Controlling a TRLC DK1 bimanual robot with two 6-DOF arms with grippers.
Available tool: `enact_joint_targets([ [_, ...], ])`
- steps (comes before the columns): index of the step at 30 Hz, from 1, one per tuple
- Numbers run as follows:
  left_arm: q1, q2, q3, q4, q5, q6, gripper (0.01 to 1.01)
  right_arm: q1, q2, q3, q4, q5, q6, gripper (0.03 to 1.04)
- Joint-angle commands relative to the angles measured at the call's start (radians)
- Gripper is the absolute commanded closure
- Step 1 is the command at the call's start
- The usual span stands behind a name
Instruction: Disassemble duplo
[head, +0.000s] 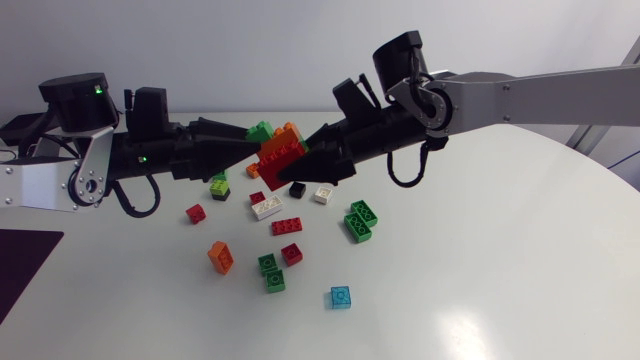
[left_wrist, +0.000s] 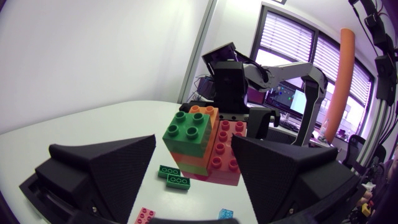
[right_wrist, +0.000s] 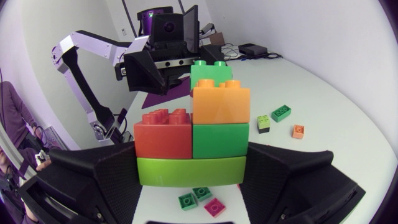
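Note:
A duplo stack (head: 280, 150) hangs above the table between my two grippers. It has a lime base, red and green bricks above it, then an orange and a green brick (right_wrist: 214, 71) on top. My right gripper (head: 308, 160) is shut on the stack's lime base (right_wrist: 186, 171), one finger on each side. My left gripper (head: 256, 142) faces it from the other side. In the left wrist view its fingers (left_wrist: 106, 168) stand apart around the stack (left_wrist: 189, 134), with a gap at the green brick.
Several loose bricks lie on the table under the arms: red (head: 287, 226), orange (head: 220, 256), white (head: 266, 208), green (head: 360, 220), a blue one (head: 340, 297) nearest the front. A dark mat (head: 25, 260) lies at the left edge.

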Motion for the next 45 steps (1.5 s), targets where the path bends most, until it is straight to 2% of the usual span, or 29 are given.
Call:
enact_joint_targets([
  [1,-0.011,-0.013,-0.027,0.015,0.009,-0.002,0.187,0.025,-0.007,0.023,-0.018,-0.027,0.013,0.59],
  [7,-0.028,-0.016,-0.034,0.015,0.011,-0.001,0.215,0.057,-0.016,0.01,-0.019,-0.025,0.01,0.59],
  [14,-0.028,-0.016,-0.034,0.017,0.011,-0.001,0.715,0.066,-0.011,0.01,-0.019,-0.025,0.007,0.59],
  [16,-0.028,-0.014,-0.032,0.017,0.011,-0.001,0.81,0.065,-0.011,0.01,-0.019,-0.025,0.007,0.59],
  [18,-0.028,-0.014,-0.032,0.017,0.011,-0.001,0.849,0.065,-0.011,0.01,-0.019,-0.025,0.007,0.59],
  [26,-0.022,-0.018,-0.035,0.031,-0.012,0.015,0.877,0.063,-0.014,0.01,-0.021,-0.007,0.004,0.59],
  [28,-0.019,-0.016,-0.034,0.034,-0.133,0.018,0.875,0.062,-0.014,0.01,-0.019,0.001,0.006,0.59],
  [33,-0.054,0.004,-0.032,0.034,-0.612,0.121,0.861,0.062,-0.014,0.012,-0.019,0.03,0.004,0.59],
  [36,-0.122,0.045,-0.015,-0.002,-0.897,0.253,0.836,0.065,-0.014,0.012,-0.021,0.044,0.004,0.59],
  [38,-0.169,0.101,0.028,-0.068,-1.063,0.338,0.823,0.068,-0.014,0.01,-0.021,0.053,0.003,0.59],
  [39,-0.185,0.134,0.051,-0.097,-1.124,0.368,0.821,0.069,-0.014,0.01,-0.019,0.058,0.001,0.59],
  [42,-0.222,0.252,0.12,-0.195,-1.184,0.449,0.779,0.069,-0.013,0.01,-0.019,0.065,-0.001,0.59],
  [45,-0.226,0.346,0.197,-0.322,-1.201,0.452,0.779,0.068,-0.014,0.009,-0.021,0.065,-0.001,0.59],
])
